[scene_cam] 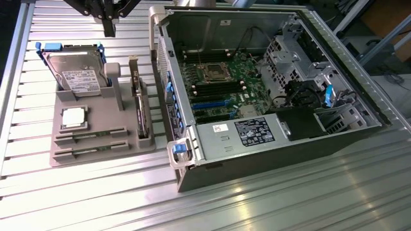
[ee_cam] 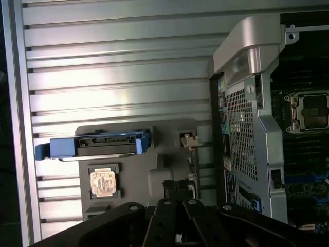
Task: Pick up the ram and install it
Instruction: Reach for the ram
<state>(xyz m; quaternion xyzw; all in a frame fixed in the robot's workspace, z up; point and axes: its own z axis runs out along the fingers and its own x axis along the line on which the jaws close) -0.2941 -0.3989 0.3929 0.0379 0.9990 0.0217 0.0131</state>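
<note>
1. A ribbed aluminium table (scene_cam: 270, 207) of long slats carries everything, and glare lies across it in bright bands. Past its edge on the exterior view's right stand metal frame bars (scene_cam: 378, 33) and a dim stretch of the room.
2. A grey plastic holder (scene_cam: 115, 115) sits toward the exterior view's left. An open, dark-walled desktop computer case (scene_cam: 270, 159) stands just beside it.
3. Two long, thin green boards lie in the holder's front slots. They are the rear ram stick (scene_cam: 90, 135) and, just before it, the front ram stick (scene_cam: 88, 150).
4. The holder also bears a silver hard drive in a blue caddy (scene_cam: 77, 77), a square silver CPU chip (scene_cam: 74, 117) and a tall expansion card (scene_cam: 139, 108). The card stands upright along the side next to the case.
5. The black gripper (scene_cam: 109, 32) hangs over the table's far side, beyond the hard drive. Its fingers are pressed together on nothing, well apart from both ram sticks.
6. Bare slats lie in front of the holder and case. The gap between card and case wall is narrow.
7. Inside the case the green motherboard (scene_cam: 224, 77) lies open from above. A drive cage (scene_cam: 289, 53) and cables crowd one side of it.
8. The arm is cut off at the exterior view's upper edge. In the wrist view the gripper's black linkage covers the holder's near part. The motherboard's memory slots are hard to make out.
</note>
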